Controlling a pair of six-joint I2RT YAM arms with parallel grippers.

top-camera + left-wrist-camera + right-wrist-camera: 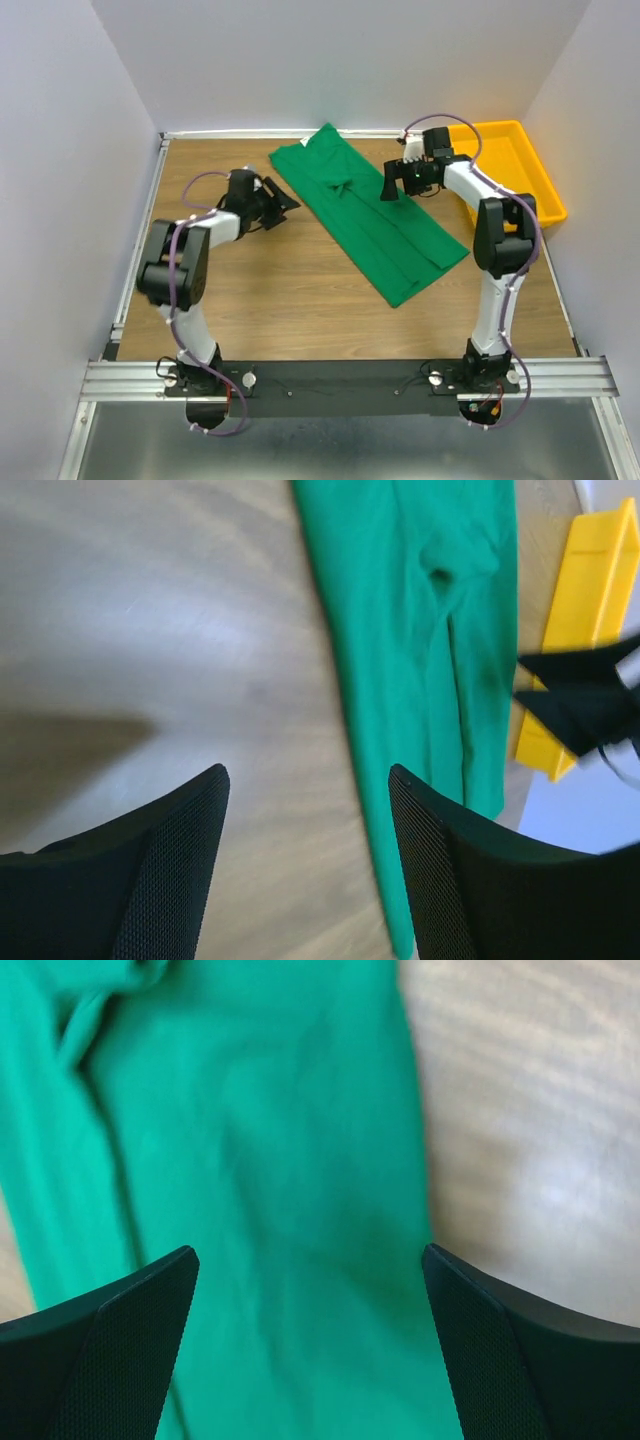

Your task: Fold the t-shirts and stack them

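Observation:
One emerald-green t-shirt lies on the wooden table, folded lengthwise into a long strip that runs diagonally from back centre to front right. My right gripper hovers over the strip's right half, jaws wide open and holding nothing. In the right wrist view only green cloth fills the gap of that gripper. My left gripper is open just left of the shirt, over bare wood. In the left wrist view the shirt's long edge passes beside the left gripper.
A yellow plastic tray stands at the back right, behind the right arm, and shows in the left wrist view. White walls close in the table on three sides. A metal rail holds both arm bases at the near edge.

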